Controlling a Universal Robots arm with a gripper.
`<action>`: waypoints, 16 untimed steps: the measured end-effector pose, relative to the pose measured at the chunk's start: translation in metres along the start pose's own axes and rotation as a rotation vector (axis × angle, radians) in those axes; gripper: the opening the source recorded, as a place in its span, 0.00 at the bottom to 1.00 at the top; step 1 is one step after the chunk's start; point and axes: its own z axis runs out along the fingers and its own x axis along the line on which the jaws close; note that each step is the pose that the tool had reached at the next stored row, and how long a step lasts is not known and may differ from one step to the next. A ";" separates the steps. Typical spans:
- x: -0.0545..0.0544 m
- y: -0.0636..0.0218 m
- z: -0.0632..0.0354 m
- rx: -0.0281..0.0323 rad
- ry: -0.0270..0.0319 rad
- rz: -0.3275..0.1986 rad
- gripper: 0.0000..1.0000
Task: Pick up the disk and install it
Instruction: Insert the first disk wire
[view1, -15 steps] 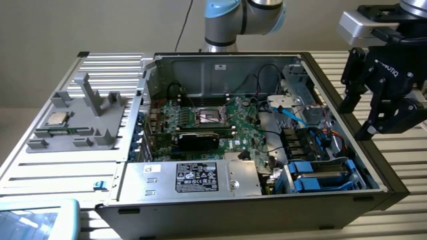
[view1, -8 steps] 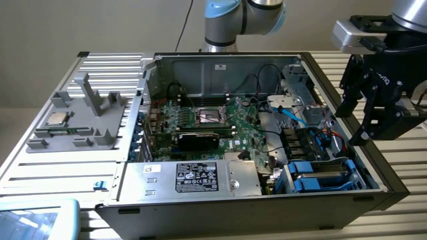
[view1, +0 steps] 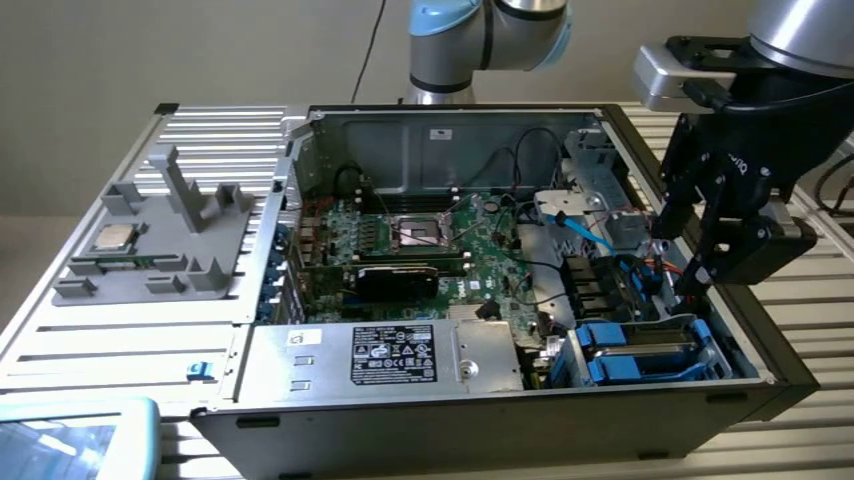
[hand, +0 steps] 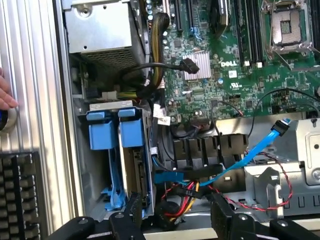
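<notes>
The disk (hand: 136, 172) sits edge-up in the drive bay at the case's corner, silver-grey, with its blue carrier tab (hand: 131, 132) at the end. An empty blue carrier (hand: 102, 135) stands in the slot beside it. In the exterior view the disk (view1: 645, 351) lies in the bay at the near right corner of the open computer case (view1: 467, 415). My gripper (view1: 687, 262) hangs above the case's right wall, a little behind the bay. Its black fingers (hand: 131, 212) are spread wide apart over the cables beside the disk, and my gripper (hand: 175, 215) is open and holds nothing.
A silver power-supply box (view1: 387, 355) fills the case's near left. The green motherboard (view1: 414, 240) lies in the middle, a blue cable (hand: 260, 145) and red wires beside the bay. A grey fixture with a CPU chip (view1: 114, 238) sits at the exterior view's left. A hand (hand: 5, 95) and a keyboard (hand: 17, 190) are outside the case.
</notes>
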 end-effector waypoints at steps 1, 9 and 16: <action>0.000 0.0005 0.0006 0.0013 -0.0014 0.005 0.65; -0.001 0.0011 0.0036 0.0364 -0.0125 0.043 0.65; -0.001 0.0023 0.0120 0.0443 -0.0140 0.060 0.65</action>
